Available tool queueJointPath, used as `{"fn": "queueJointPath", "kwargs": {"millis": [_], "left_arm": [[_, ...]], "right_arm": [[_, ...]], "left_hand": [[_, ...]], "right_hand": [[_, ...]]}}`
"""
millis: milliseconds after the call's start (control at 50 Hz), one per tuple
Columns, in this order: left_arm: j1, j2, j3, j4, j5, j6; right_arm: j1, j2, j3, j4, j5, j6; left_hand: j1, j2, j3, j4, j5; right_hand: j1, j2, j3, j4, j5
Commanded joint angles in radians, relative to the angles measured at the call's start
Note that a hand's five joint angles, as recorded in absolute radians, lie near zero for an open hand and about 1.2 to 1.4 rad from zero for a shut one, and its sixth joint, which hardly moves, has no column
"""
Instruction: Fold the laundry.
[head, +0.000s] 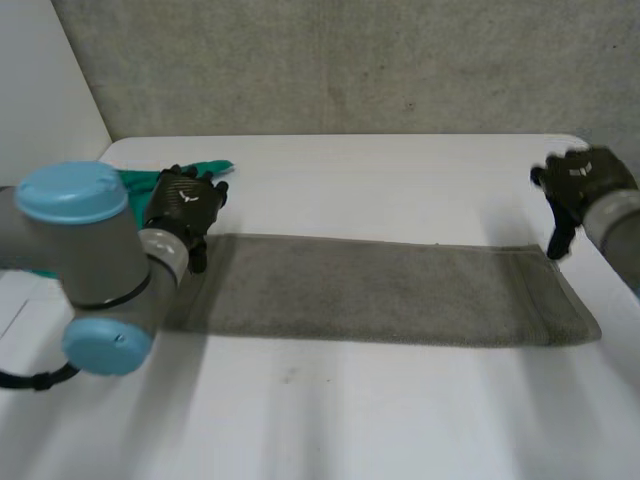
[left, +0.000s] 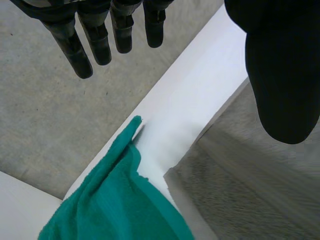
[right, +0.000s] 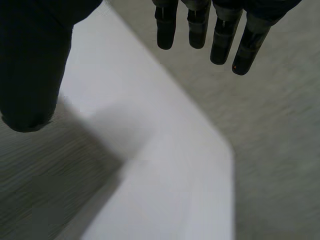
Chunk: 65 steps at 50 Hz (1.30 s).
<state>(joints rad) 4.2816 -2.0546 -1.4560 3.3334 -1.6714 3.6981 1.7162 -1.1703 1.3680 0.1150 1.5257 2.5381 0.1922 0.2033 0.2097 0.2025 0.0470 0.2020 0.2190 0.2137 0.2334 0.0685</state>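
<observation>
A grey towel (head: 390, 290) lies folded into a long flat strip across the middle of the white table (head: 380, 185). My left hand (head: 183, 205) hovers just above the strip's left end, fingers (left: 85, 42) straight and spread, thumb (left: 282, 75) apart, holding nothing. The towel's corner (left: 240, 175) lies under that thumb. My right hand (head: 578, 185) hangs above the strip's right end, fingers (right: 220, 35) straight, thumb (right: 35, 65) wide, nothing between them. The towel's right end (right: 45, 180) lies below its thumb.
A green cloth (left: 117, 205) lies bunched at the table's far left edge, beside the left hand; its tip (head: 215, 168) pokes out behind that hand. The table's far right corner (right: 220, 150) is near the right hand. Grey floor (left: 45, 115) lies beyond the edge.
</observation>
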Motion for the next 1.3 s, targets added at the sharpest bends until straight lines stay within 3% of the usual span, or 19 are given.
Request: {"fn": "queueJointPath", "kwargs": {"millis": [20, 180, 380, 440, 480, 720, 820, 960, 1040, 1180, 1300], "left_arm": [[0.0, 0.126, -0.181, 0.067, 0.051, -0.053], [0.007, 0.129, -0.241, 0.132, 0.081, -0.056], [0.006, 0.126, -0.244, 0.133, 0.082, -0.058], [0.006, 0.126, -0.245, 0.133, 0.082, -0.058], [0.006, 0.126, -0.245, 0.135, 0.082, -0.058], [0.004, 0.145, -0.256, 0.135, 0.081, -0.058], [0.006, 0.155, -0.256, 0.135, 0.081, -0.058], [0.004, 0.157, -0.256, 0.133, 0.078, -0.061], [0.004, 0.157, -0.253, 0.135, 0.078, -0.061], [0.009, 0.169, -0.248, 0.133, 0.071, -0.061], [0.012, 0.182, -0.25, 0.133, 0.071, -0.063]], "right_arm": [[-0.118, -0.087, 0.242, 0.109, -0.159, -0.001], [-0.21, -0.094, 0.443, -0.156, -0.228, -0.016], [-0.231, 0.024, 0.444, -0.265, -0.233, -0.019], [-0.236, 0.032, 0.442, -0.27, -0.234, -0.021], [-0.244, 0.031, 0.441, -0.271, -0.233, -0.021], [-0.398, -0.107, 0.439, -0.308, -0.213, -0.056], [-0.507, -0.108, 0.389, -0.313, -0.21, -0.178], [-0.503, -0.114, 0.323, -0.31, -0.154, -0.311], [-0.359, -0.134, 0.286, -0.314, -0.163, -0.273], [-0.028, -0.193, 0.235, -0.327, -0.272, -0.208], [0.299, -0.095, 0.151, -0.339, -0.358, -0.21]], "left_hand": [[-0.018, -0.029, -0.035, -0.028, -0.047], [-0.018, -0.029, -0.035, -0.028, -0.047], [-0.018, -0.029, -0.035, -0.028, -0.047], [-0.018, -0.029, -0.035, -0.028, -0.047], [-0.018, -0.029, -0.035, -0.028, -0.047], [-0.018, -0.029, -0.035, -0.028, -0.047], [-0.018, -0.029, -0.035, -0.028, -0.047], [-0.018, -0.029, -0.035, -0.028, -0.047], [-0.018, -0.029, -0.035, -0.028, -0.047], [-0.018, -0.029, -0.035, -0.028, -0.047], [-0.018, -0.029, -0.035, -0.028, -0.047]], "right_hand": [[-0.027, -0.044, -0.039, -0.059, -0.068], [0.3, 0.283, 0.288, 0.268, 0.259], [0.584, 0.567, 0.572, 0.553, 0.543], [0.863, 0.846, 0.851, 0.831, 0.822], [1.193, 1.176, 1.181, 1.161, 1.152], [1.194, 1.177, 1.183, 1.163, 1.153], [1.194, 1.177, 1.183, 1.163, 1.153], [1.194, 1.177, 1.183, 1.163, 1.153], [1.194, 1.177, 1.183, 1.163, 1.153], [1.194, 1.177, 1.183, 1.163, 1.153], [1.194, 1.177, 1.183, 1.163, 1.153]]}}
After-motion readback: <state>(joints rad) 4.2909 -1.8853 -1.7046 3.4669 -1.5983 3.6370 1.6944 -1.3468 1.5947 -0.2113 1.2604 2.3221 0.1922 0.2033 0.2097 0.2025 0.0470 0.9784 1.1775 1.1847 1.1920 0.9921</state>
